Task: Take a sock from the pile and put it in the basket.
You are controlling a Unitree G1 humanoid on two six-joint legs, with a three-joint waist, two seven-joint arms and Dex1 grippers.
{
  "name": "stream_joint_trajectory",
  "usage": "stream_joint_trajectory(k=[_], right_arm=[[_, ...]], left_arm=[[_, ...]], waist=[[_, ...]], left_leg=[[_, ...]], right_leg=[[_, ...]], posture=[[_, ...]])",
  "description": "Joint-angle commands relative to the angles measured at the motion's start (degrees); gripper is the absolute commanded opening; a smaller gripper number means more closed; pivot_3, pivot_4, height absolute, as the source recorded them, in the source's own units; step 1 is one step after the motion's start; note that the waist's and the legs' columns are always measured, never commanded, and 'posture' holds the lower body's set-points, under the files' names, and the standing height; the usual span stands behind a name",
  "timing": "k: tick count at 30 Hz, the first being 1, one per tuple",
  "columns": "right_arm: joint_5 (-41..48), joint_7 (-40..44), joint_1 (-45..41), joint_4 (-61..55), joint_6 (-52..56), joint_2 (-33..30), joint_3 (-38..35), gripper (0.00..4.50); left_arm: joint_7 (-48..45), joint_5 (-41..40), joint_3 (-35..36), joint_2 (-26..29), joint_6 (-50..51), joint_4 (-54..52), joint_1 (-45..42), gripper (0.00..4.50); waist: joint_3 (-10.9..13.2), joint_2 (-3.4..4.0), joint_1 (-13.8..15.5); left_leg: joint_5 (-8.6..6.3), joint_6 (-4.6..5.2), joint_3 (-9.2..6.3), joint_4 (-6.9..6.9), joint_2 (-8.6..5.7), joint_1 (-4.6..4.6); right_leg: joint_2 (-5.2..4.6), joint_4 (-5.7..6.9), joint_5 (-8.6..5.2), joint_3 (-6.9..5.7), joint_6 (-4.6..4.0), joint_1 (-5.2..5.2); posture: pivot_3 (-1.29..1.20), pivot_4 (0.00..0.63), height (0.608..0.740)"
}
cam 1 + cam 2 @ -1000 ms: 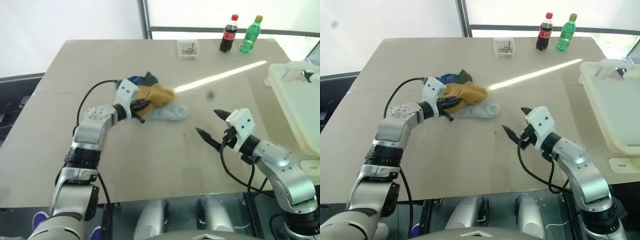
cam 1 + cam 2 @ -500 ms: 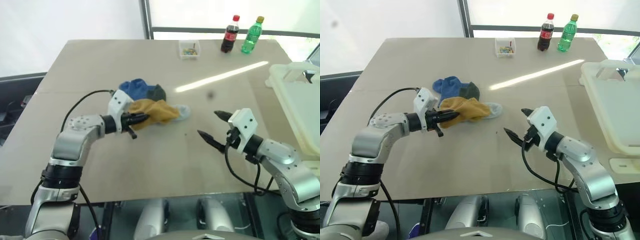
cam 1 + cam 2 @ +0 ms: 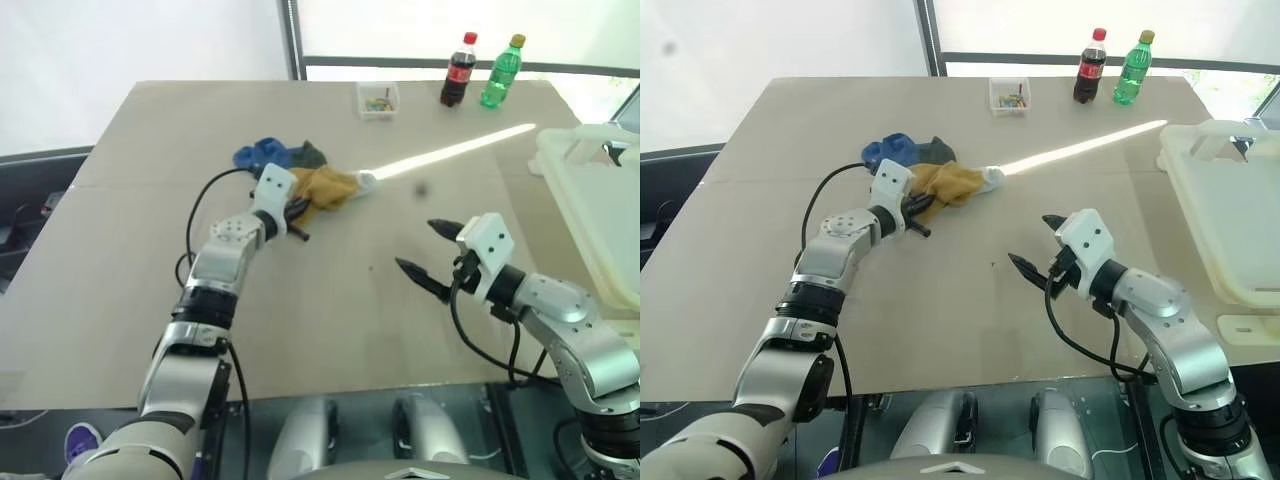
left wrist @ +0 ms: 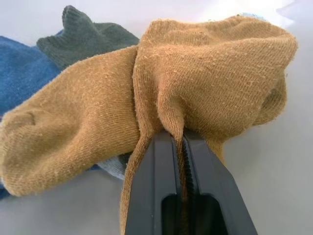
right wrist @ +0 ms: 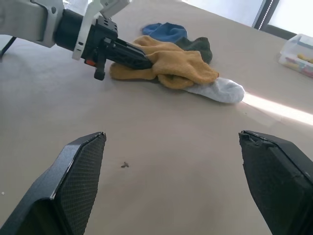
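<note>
- Taking the pile (image 3: 915, 165) as our landmark, at its left end we see a blue sock (image 3: 883, 151) and a dark green sock (image 3: 933, 151) lying flat on the table (image 3: 940, 300), touching each other.
- Just right of those, our left gripper (image 3: 917, 206) meets the pile from the near side, its jaws closed tight on a fold of the mustard sock (image 4: 195, 83); the left wrist view shows the fabric pinched between the two black fingers (image 4: 154, 196).
- The mustard sock's length runs away from the jaws toward the right, and it overlaps the green and blue socks, so we judge a lift must peel it off them.
- A white sock (image 3: 992, 177) pokes out from under the mustard one at the pile's right end, touching it; it may drag along.
- Right of the pile and nearer to us, our right gripper (image 3: 1031, 244) hovers over bare table with jaws spread wide, holding nothing, well apart from the socks.
- Far to the right of the pile, at the table's right edge, sits the basket (image 3: 1200, 200); the right gripper lies between pile and basket.
- We judge the coming move turns on this: the sock is in the left hand, yet the basket lies on the right arm's side, so either a long carry to the right or a handover is called for.
</note>
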Motion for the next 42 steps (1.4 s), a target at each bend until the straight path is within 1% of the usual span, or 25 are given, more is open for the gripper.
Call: stream_joint_trajectory(k=[1, 2, 3, 5, 7, 8, 11, 13, 17, 20, 25, 26, 27, 28, 29, 30, 31, 36, 39, 42], right_arm=[[-0.06, -0.18, -0.66, -0.87, -1.49, 0.24, -0.04, 4.5], [-0.05, -0.24, -0.59, -0.97, -1.48, 0.28, 0.02, 4.5], [-0.03, -0.27, -0.64, -0.89, -1.5, 0.33, 0.03, 4.5], [-0.06, -0.26, -0.78, -0.57, -1.61, 0.37, -0.03, 4.5], [-0.12, -0.25, -0.82, -0.42, -1.69, 0.4, -0.06, 4.5], [-0.16, -0.28, -0.75, -0.44, -1.74, 0.43, -0.03, 4.5], [-0.34, -0.38, -0.7, -0.52, -1.9, 0.45, 0.11, 4.5], [-0.38, -0.37, -0.78, -0.43, -2.03, 0.46, 0.12, 4.5], [-0.26, -0.32, -0.72, -0.35, -2.16, 0.44, 0.09, 4.5], [0.11, 0.13, -0.88, 0.06, -1.98, 0.2, -0.16, 4.5], [0.39, 0.23, -0.83, -0.26, -1.47, -0.14, -0.33, 4.5], [0.37, 0.25, -0.88, -0.31, -1.42, -0.29, -0.37, 4.5], [0.44, 0.23, -0.89, -0.44, -1.3, -0.41, -0.47, 4.5], [0.5, 0.17, -0.93, -0.5, -1.15, -0.51, -0.61, 4.5], [0.49, 0.06, -0.94, -0.53, -1.04, -0.61, -0.7, 4.5], [0.47, -0.09, -0.83, -0.69, -0.95, -0.73, -0.76, 4.5], [0.47, -0.21, -0.75, -0.81, -0.84, -0.8, -0.82, 4.5], [0.72, -0.4, -0.2, -1.41, -0.47, -0.96, -1.22, 4.5], [0.74, -0.34, -0.1, -1.47, -0.38, -1.13, -1.42, 4.5], [0.9, -0.09, -0.37, -1.14, -0.4, -1.46, -1.89, 4.5]], left_arm=[[-0.03, -0.27, 2.37, 0.78, -1.95, 1.46, -2.16, 0.02], [-1.39, -1.19, 2.69, 1.0, -1.73, 0.01, -1.57, 0.73], [-2.55, -2.1, 2.95, 1.11, -1.05, -2.04, -0.79, 0.93], [-4.19, -2.3, 2.46, 1.84, 0.51, -6.87, 1.4, 1.82], [-4.61, -0.89, 1.34, 3.09, 1.11, -11.51, 3.86, 2.51], [-4.7, -0.8, 1.24, 3.47, 2.12, -13.81, 5.01, 2.64], [-3.22, 0.34, 1.25, 4.74, 5.26, -19.25, 8.13, 2.64], [-1.77, 0.56, 1.89, 5.07, 9.08, -22.91, 10.07, 2.64], [-0.53, 0.53, 1.99, 5.48, 13.52, -27.58, 12.22, 2.64], [0.19, 1.16, 1.03, 5.04, 14.26, -27.81, 12.81, 2.64], [1.62, 1.64, 0.74, 3.61, 14.93, -25.59, 10.91, 2.64], [1.76, 1.59, 0.81, 3.48, 15.03, -25.5, 10.61, 2.1], [1.83, 1.36, 1.04, 3.32, 15.25, -25.63, 10.48, 1.81], [1.8, 1.08, 1.28, 3.21, 15.43, -25.71, 10.37, 1.43], [1.74, 0.99, 1.38, 3.26, 15.47, -25.78, 10.35, 0.83], [1.55, 0.84, 1.46, 3.41, 15.52, -26.03, 10.44, 0.36], [1.36, 0.64, 1.6, 3.54, 15.57, -26.29, 10.5, 0.02], [-0.57, -1.34, 2.56, 4.23, 15.29, -29.38, 11.67, 0.02], [-4.01, -6.06, 4.96, 3.6, 13.95, -33.07, 13.44, 0.02], [-6.91, -12.3, 7.87, 2.68, 16.1, -36.83, 14.66, 0.02]], waist=[[0.0, 0.0, -0.02], [0.0, 0.0, -0.05], [0.0, 0.0, -0.05], [0.0, 0.0, -0.05], [0.0, 0.0, -0.06], [0.0, 0.0, -0.05], [0.0, 0.0, -0.05], [0.0, 0.0, -0.01], [0.01, 0.0, 0.09], [0.0, 0.0, 0.05], [0.01, 0.0, 0.05], [0.01, 0.0, 0.06], [0.01, 0.0, 0.06], [0.01, 0.0, 0.04], [0.01, 0.0, 0.03], [0.01, 0.0, 0.03], [0.0, 0.0, 0.03], [0.01, 0.0, 0.03], [0.01, 0.0, 0.01], [0.01, 0.01, 0.06]], left_leg=[[0.0, 0.0, 0.0, 0.01, 0.0, -0.01], [0.0, 0.0, 0.0, 0.02, 0.01, -0.01], [0.0, 0.0, 0.01, 0.03, 0.02, -0.02], [0.0, 0.0, 0.0, 0.06, 0.05, -0.04], [0.01, -0.02, 0.01, 0.06, 0.06, -0.04], [0.02, -0.05, 0.01, 0.06, 0.06, -0.04], [0.04, -0.08, 0.0, 0.06, 0.07, -0.04], [0.02, -0.05, 0.0, 0.06, 0.07, -0.04], [-0.01, 0.01, -0.02, 0.06, 0.08, -0.04], [-0.01, 0.0, -0.01, 0.07, 0.07, -0.04], [-0.01, 0.01, -0.01, 0.07, 0.07, -0.04], [-0.01, 0.01, -0.01, 0.07, 0.06, -0.04], [-0.01, 0.01, -0.01, 0.08, 0.06, -0.04], [-0.01, 0.01, -0.01, 0.08, 0.06, -0.04], [-0.01, 0.01, -0.01, 0.08, 0.06, -0.04], [-0.01, 0.01, -0.01, 0.08, 0.06, -0.04], [-0.01, 0.01, -0.01, 0.08, 0.06, -0.03], [-0.01, 0.0, -0.01, 0.08, 0.06, -0.04], [0.0, -0.01, -0.01, 0.08, 0.07, -0.04], [0.04, -0.1, -0.02, 0.08, 0.09, -0.04]], right_leg=[[-0.01, 0.01, 0.0, 0.0, 0.0, 0.0], [-0.01, 0.01, 0.0, 0.0, 0.0, 0.0], [-0.01, 0.01, 0.0, 0.0, 0.0, -0.01], [-0.01, 0.02, 0.0, 0.0, 0.0, -0.01], [-0.02, 0.01, 0.0, 0.01, 0.0, -0.01], [-0.03, 0.02, 0.0, 0.01, 0.0, -0.01], [-0.04, 0.02, 0.0, 0.02, -0.01, -0.02], [-0.04, 0.02, 0.0, 0.02, -0.01, -0.01], [-0.04, 0.03, 0.0, 0.0, 0.0, -0.01], [-0.04, 0.03, 0.0, 0.0, -0.01, -0.01], [-0.04, 0.03, 0.0, 0.0, -0.01, -0.01], [-0.04, 0.03, 0.0, 0.01, -0.01, -0.01], [-0.04, 0.03, 0.0, 0.0, -0.01, -0.01], [-0.04, 0.03, 0.0, 0.0, -0.01, -0.01], [-0.04, 0.03, 0.0, 0.01, -0.01, -0.01], [-0.04, 0.03, 0.0, 0.01, -0.01, -0.01], [-0.03, 0.03, 0.0, 0.01, -0.01, -0.01], [-0.04, 0.04, 0.0, 0.01, -0.01, -0.01], [-0.05, 0.03, 0.0, 0.01, -0.01, -0.02], [-0.07, 0.02, 0.0, 0.01, -0.01, -0.02]], posture=[[0.0, 0.15, 0.732], [0.0, 0.15, 0.732], [0.0, 0.15, 0.732], [0.0, 0.15, 0.732], [0.0, 0.15, 0.732], [0.0, 0.15, 0.732], [0.0, 0.15, 0.732], [0.0, 0.15, 0.732], [0.0, 0.15, 0.732], [0.0, 0.15, 0.732], [0.0, 0.15, 0.732], [0.0, 0.15, 0.732], [0.0, 0.15, 0.732], [0.0, 0.15, 0.732], [0.0, 0.15, 0.732], [0.0, 0.15, 0.732], [0.0, 0.15, 0.732], [0.0, 0.15, 0.732], [0.0, 0.15, 0.732], [0.0, 0.15, 0.732]])
